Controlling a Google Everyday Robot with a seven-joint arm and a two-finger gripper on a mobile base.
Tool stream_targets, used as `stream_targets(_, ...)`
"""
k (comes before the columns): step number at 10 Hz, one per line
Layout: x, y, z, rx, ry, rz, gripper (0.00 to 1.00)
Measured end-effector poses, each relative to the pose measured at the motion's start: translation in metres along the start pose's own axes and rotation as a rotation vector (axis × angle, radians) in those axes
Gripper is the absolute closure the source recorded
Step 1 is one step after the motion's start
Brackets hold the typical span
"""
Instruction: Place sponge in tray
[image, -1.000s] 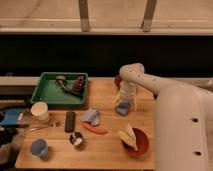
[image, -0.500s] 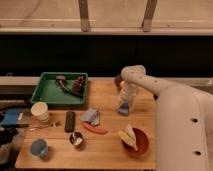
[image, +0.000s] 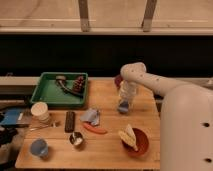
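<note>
parked pale gripper (image: 125, 101) over small bluish block (image: 123, 106), probably the sponge.
grip untellable; meant for green plastic tray (image: 50, 97) at nine o'clock.

The gripper (image: 124, 101) hangs low, covering part of a small blue object (image: 123, 107) directly beneath it, too blurred to identify. Well to its left, the tray's (image: 60, 103) dark contents blur together; the arm (image: 187, 117) runs off the right edge.

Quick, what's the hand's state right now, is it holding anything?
Hand: down at the table, right over a small blue object; open, closed or holding cannot be told.
</note>
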Motion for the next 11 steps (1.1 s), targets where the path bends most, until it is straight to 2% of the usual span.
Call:
stream_targets(2,0.004,0.012,-0.045,-0.014,-0.074,-0.032,1.00)
stream_targets(4,0.003,0.027,-0.080,-0.029,-0.143,-0.069,1.00)
stream_targets(5,-0.002,0.044,-0.099,-0.046,-0.182,-0.105,1.00)
stream_targets(8,-0.025,0.092,-0.121,-0.108,-0.221,-0.204,1.00)
stream_targets(9,-0.031,0.115,-0.127,-0.126,-0.230,-0.255,1.00)
stream_targets(10,-0.033,0.130,-0.128,-0.136,-0.232,-0.288,1.00)
stream_targets(11,-0.035,0.156,-0.129,-0.147,-0.232,-0.343,1.00)
